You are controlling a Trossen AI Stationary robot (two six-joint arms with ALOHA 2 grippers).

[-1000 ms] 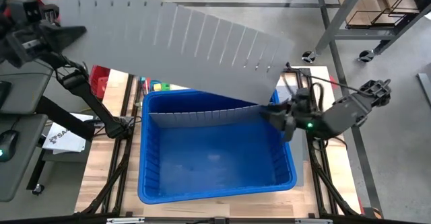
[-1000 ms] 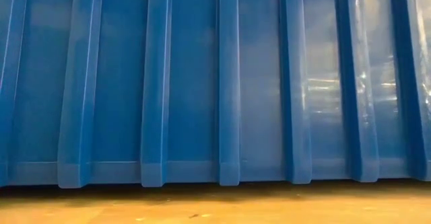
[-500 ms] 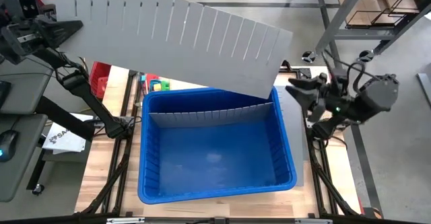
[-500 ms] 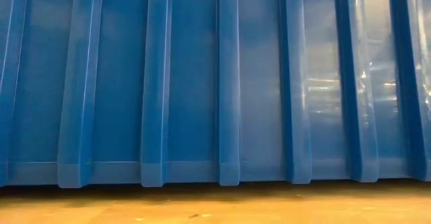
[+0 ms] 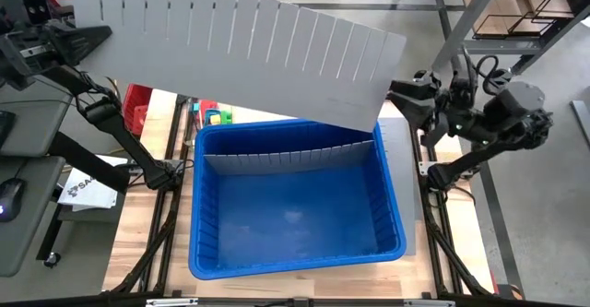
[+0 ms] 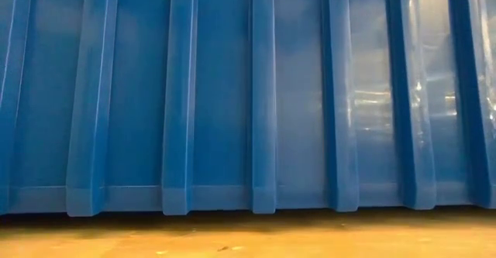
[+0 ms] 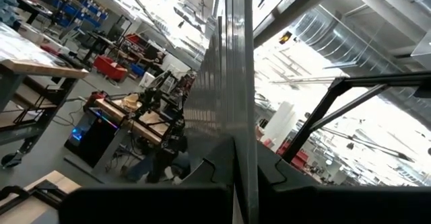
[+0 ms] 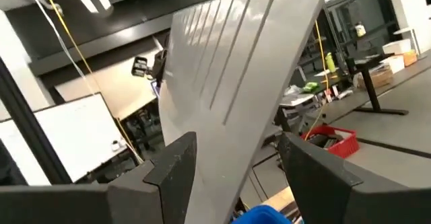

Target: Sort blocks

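Above the blue bin (image 5: 297, 252) we logged one slotted grey divider panel (image 5: 249, 53), clamped by the left gripper (image 5: 92, 38); right gripper (image 5: 402, 97) stood wide, empty, beside its far end.

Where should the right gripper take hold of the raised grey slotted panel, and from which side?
Probably at the free short end of the panel, along its unslotted long edge. Come in edge-on from the right, with the jaws of the open right gripper across the thin sheet. The left gripper holds the opposite end.

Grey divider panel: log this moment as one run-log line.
left end effector: shut on grey divider panel, raised above blue bin | right end effector: open, beside panel's end | blocks: behind bin
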